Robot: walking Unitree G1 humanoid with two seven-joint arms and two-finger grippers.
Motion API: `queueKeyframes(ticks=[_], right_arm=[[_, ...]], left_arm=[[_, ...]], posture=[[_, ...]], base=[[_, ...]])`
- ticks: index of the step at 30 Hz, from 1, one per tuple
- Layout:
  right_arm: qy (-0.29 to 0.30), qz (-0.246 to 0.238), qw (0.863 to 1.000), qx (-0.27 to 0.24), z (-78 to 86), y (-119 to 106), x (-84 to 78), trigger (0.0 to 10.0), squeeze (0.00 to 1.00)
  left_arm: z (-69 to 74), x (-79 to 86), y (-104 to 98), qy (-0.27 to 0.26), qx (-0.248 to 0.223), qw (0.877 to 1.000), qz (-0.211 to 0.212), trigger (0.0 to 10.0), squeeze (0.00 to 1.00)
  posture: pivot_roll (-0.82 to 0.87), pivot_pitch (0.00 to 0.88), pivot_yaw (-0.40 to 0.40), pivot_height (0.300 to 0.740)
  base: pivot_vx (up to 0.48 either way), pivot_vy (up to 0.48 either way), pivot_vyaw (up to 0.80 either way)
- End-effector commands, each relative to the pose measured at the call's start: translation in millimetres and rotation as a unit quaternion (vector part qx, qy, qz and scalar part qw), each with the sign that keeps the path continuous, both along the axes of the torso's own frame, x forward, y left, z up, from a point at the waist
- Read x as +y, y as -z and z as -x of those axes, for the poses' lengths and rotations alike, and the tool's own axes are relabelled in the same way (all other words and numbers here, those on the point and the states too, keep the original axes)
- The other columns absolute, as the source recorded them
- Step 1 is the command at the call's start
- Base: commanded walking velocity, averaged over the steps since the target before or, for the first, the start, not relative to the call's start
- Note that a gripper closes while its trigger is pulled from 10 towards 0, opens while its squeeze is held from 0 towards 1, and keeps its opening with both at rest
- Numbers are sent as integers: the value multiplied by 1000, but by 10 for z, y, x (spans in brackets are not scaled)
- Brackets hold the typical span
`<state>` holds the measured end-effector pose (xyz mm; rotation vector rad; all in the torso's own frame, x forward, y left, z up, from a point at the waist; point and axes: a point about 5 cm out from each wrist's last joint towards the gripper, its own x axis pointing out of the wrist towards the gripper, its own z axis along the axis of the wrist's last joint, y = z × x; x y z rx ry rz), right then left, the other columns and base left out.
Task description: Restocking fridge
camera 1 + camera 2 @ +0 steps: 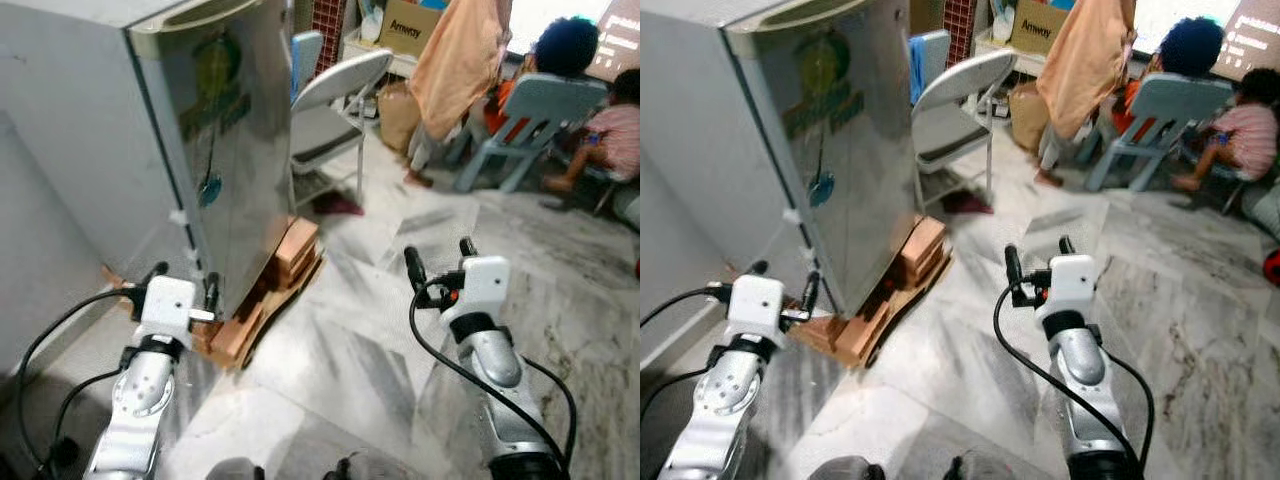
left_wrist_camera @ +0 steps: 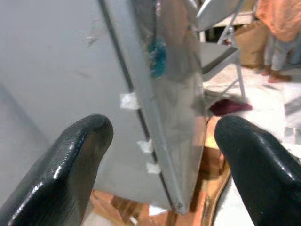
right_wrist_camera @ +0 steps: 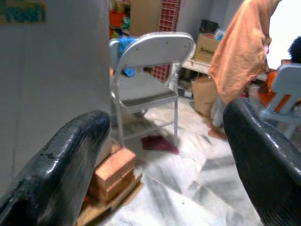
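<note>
A grey fridge (image 1: 225, 150) with its door closed stands at the left, raised on bricks (image 1: 290, 255). My left gripper (image 1: 186, 280) is open and empty, low down beside the fridge's bottom front corner. In the left wrist view the door's edge (image 2: 141, 117) runs between the open fingers (image 2: 80, 155). My right gripper (image 1: 440, 255) is open and empty too, held out over the marble floor to the right of the fridge. Its wrist view looks past the fingers (image 3: 70, 155) at a folding chair (image 3: 150, 66).
A grey folding chair (image 1: 335, 100) stands just behind the fridge, with a maroon cloth (image 1: 338, 205) on the floor by it. People sit on plastic chairs (image 1: 535, 110) at the back right, near a hanging orange cloth (image 1: 460, 60) and a cardboard box (image 1: 412, 25). Marble floor (image 1: 350, 360) lies ahead.
</note>
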<state>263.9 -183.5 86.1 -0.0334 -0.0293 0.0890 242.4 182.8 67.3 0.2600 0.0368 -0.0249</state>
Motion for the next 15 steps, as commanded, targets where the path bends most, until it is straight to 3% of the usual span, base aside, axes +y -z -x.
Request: queueKeyframes(ticks=[1, 8, 15], right_arm=[[3, -11, 1000, 1, 2, -23, 6, 10000, 0], [21, -16, 1000, 5, 7, -30, 13, 10000, 0], [26, -16, 999, 12, 77, -9, -31, 10000, 0]], left_arm=[[35, 46, 1, -8, 1, 1000, -7, 10000, 0], [50, 9, 12, 11, 9, 1000, 5, 10000, 0], [36, -2, -2, 13, 6, 1000, 22, 10000, 0]], posture=[[88, 44, -74, 740], [80, 47, -60, 740], [72, 46, -57, 740]], base=[[0, 0, 0], [0, 0, 0], [376, 76, -779]])
